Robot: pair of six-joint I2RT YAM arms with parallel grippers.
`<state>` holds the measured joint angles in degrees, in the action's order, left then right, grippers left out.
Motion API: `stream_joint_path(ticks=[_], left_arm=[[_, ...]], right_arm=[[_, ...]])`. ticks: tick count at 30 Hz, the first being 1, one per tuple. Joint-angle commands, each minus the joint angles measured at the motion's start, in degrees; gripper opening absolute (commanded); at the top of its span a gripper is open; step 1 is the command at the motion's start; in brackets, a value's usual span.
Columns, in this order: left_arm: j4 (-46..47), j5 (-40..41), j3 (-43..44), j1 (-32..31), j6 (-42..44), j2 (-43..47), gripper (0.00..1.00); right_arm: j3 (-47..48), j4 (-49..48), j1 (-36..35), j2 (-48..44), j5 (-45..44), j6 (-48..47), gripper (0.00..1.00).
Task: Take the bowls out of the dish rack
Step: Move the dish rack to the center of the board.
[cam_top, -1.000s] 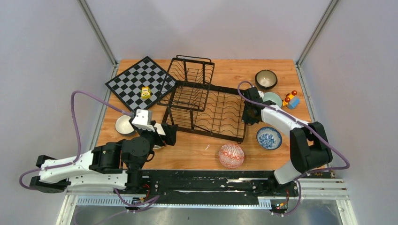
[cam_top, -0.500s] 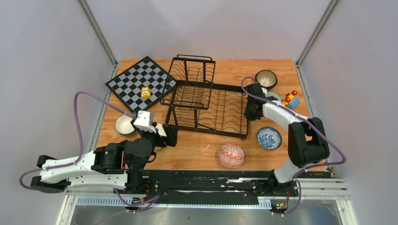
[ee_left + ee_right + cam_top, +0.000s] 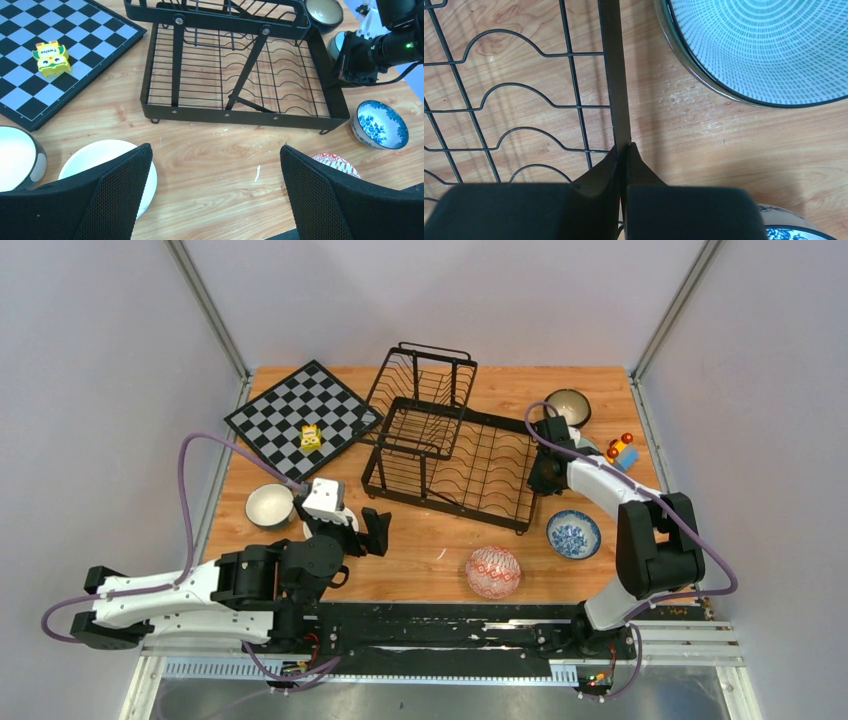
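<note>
Rack [image 3: 445, 506] lies left of the right gripper [image 3: 624, 150], which pinches its right rim, while the left gripper [image 3: 215, 155], spread wide, hovers off its near side.

Dish rack [image 3: 450, 455] mid-tabletop [image 3: 430, 560], toward far edge. Chessboard [image 3: 290, 410] at far-left corner, toy block [image 3: 311, 437] on it. Left-edge bowl [image 3: 267, 506] just left of plate [image 3: 100, 152]. Far-right bowl [image 3: 568, 407] behind rack's right end. Toy figure [image 3: 620, 452] at right edge. Right bowl [image 3: 574, 534] before rack's right corner. Overturned bowl [image 3: 493, 572] near near edge.
</note>
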<state>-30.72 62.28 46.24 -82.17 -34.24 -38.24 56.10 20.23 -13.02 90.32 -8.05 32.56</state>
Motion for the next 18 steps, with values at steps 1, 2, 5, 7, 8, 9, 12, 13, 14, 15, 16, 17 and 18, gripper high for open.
stream_joint_path(ticks=[1, 2, 5, 7, 8, 9, 12, 13, 14, 15, 16, 17, 18], left_arm=[[1.5, -0.6, 0.5, 0.6, -0.5, -1.5, 1.0], [1.5, -0.8, 0.5, 0.6, -0.7, -1.6, 1.0], [1.3, -1.2, 0.5, 0.7, -1.1, -1.7, 1.0], [0.7, -1.4, 0.6, 0.7, -1.6, -1.8, 1.0], [0.3, -1.5, 0.8, 0.7, -1.8, -1.8, 1.0], [-0.4, -1.6, 1.0, 0.7, -2.2, -1.9, 1.0], [-1.5, -1.3, 1.3, 0.7, -3.0, -1.8, 1.0], [-1.6, -1.4, 1.3, 0.7, -3.2, -1.8, 1.0], [-1.6, -1.4, 1.2, 0.7, -3.3, -1.7, 1.0], [-1.6, -1.5, 1.2, 0.7, -3.3, -1.7, 1.0], [-1.6, -1.6, 1.2, 0.7, -3.4, -1.7, 1.0], [-1.6, -1.6, 1.1, 0.7, -3.5, -1.8, 1.0], [-1.6, -1.6, 1.1, 0.7, -3.5, -1.9, 1.0]], right_arm=[[1.8, -5.3, 2.2, 1.9, 1.6, 7.8, 0.0], [2.7, -5.2, 2.2, 2.7, 1.9, 7.8, 0.0], [5.3, -5.0, 2.2, 5.3, 2.9, 7.6, 0.0], [7.1, -4.6, 2.2, 6.7, 3.2, 7.0, 0.0], [7.6, -4.4, 2.2, 7.2, 3.0, 6.7, 0.0], [8.0, -4.4, 2.2, 7.6, 2.8, 6.5, 0.0], [9.3, -4.1, 2.2, 8.5, 3.5, 5.6, 0.0], [9.5, -4.1, 2.2, 8.5, 4.2, 5.3, 0.0], [9.6, -4.1, 2.2, 8.4, 5.0, 5.1, 0.0], [9.5, -4.1, 2.2, 8.1, 6.0, 4.9, 0.0], [9.4, -4.1, 2.1, 7.7, 6.9, 4.4, 0.01], [9.3, -4.1, 2.1, 7.2, 8.2, 3.9, 0.04], [9.0, -4.0, 2.1, 6.5, 9.9, 3.4, 0.1]])
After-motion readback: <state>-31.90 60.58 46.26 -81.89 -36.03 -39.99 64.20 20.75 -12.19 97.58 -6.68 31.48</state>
